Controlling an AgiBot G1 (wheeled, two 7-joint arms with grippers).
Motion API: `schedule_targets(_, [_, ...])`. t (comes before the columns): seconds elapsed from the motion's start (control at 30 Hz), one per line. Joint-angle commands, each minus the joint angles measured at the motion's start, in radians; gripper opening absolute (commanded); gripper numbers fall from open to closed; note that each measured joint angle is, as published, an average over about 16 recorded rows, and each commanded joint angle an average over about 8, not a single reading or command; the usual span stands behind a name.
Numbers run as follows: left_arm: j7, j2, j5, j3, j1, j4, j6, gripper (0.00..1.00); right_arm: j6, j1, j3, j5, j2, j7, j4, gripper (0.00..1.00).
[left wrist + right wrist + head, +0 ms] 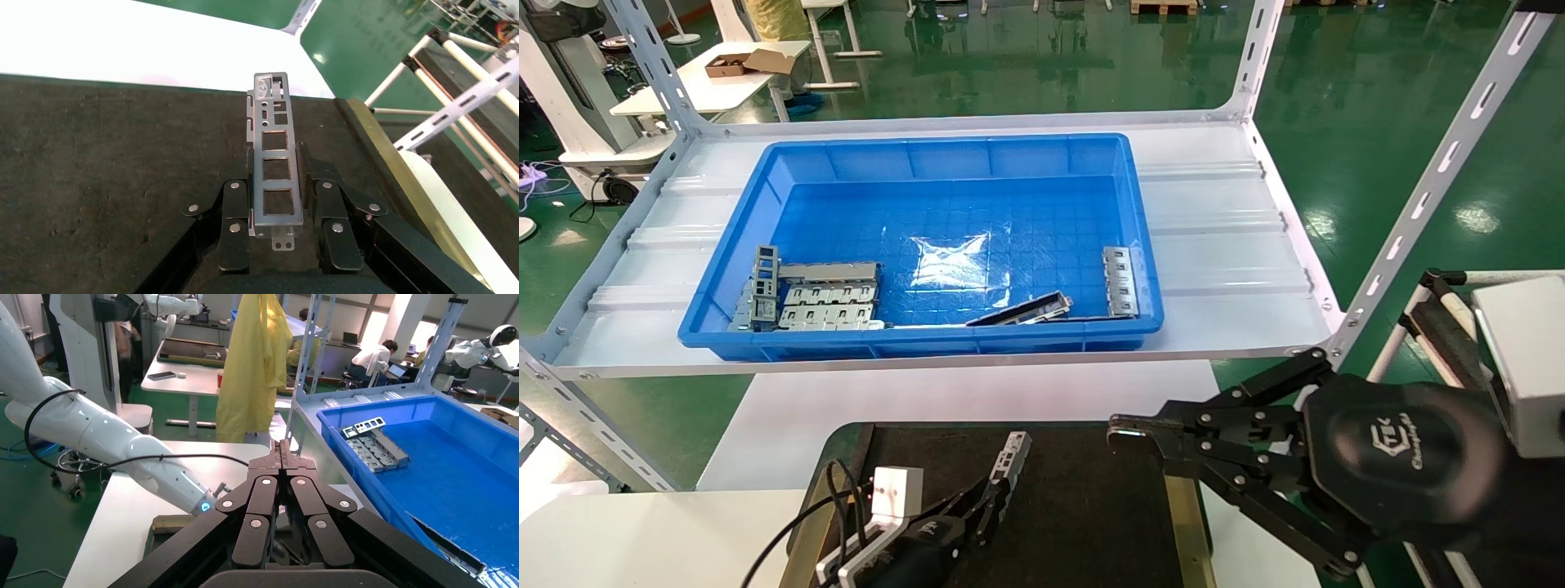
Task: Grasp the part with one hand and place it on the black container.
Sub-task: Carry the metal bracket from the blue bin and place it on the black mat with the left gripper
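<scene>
Left hand (997, 490) is over the black container (1091, 506), fingers (235, 211) clenched on the part (275, 165) at its lower end, so most of the bar sticks out past the fingertips, cut-out face toward the wrist camera. The part sits squarely between the two fingers, gripped by its long side walls, probably so it can be laid flat on the felt. Contact with the container is hard to judge; it looks just above it. Right hand (1120, 433) hangs at the container's right rim, fingers pressed together, empty. Blue bin (764, 175) with other metal pieces sits beyond the container.
</scene>
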Motion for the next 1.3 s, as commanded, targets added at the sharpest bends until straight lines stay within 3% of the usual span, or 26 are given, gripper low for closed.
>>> schedule_targets(0.03, [-0.015, 0.019, 0.014, 0.012, -0.005, 0.013, -0.031, 0.0, 0.0, 0.0, 0.0, 0.0, 0.0, 0.0, 0.0, 0.0])
schedule_targets(0.5, [-0.075, 0.117, 0.025, 0.067, -0.033, 0.135, -0.169, 0.0, 0.0, 0.0, -0.001, 0.001, 0.0, 0.0, 0.0, 0.0])
schedule_targets(0.9, [-0.077, 0.15, 0.002, 0.106, -0.056, 0.212, -0.226, 0.0, 0.001, 0.0, -0.002, 0.001, 0.001, -0.001, 0.0, 0.0])
schedule_targets(0.97, [-0.077, 0.151, -0.005, 0.111, -0.057, 0.214, -0.233, 0.08, 0.001, 0.0, -0.002, 0.001, 0.001, -0.001, 0.0, 0.01])
schedule_targets(1.0, [-0.077, 0.152, -0.009, 0.114, -0.057, 0.215, -0.236, 0.18, 0.001, 0.0, -0.002, 0.001, 0.001, -0.001, 0.0, 0.07])
schedule_targets(1.2, [-0.075, 0.152, -0.035, 0.132, -0.059, 0.214, -0.252, 0.91, 0.001, 0.0, -0.002, 0.001, 0.001, -0.001, 0.0, 0.82])
schedule_targets(1.27, [-0.074, 0.152, -0.045, 0.138, -0.06, 0.213, -0.256, 1.0, 0.001, 0.001, -0.002, 0.002, 0.001, -0.001, 0.0, 1.0])
schedule_targets(1.3, [-0.073, 0.151, -0.05, 0.142, -0.061, 0.213, -0.257, 1.0, 0.001, 0.001, -0.002, 0.002, 0.001, -0.001, 0.0, 1.0])
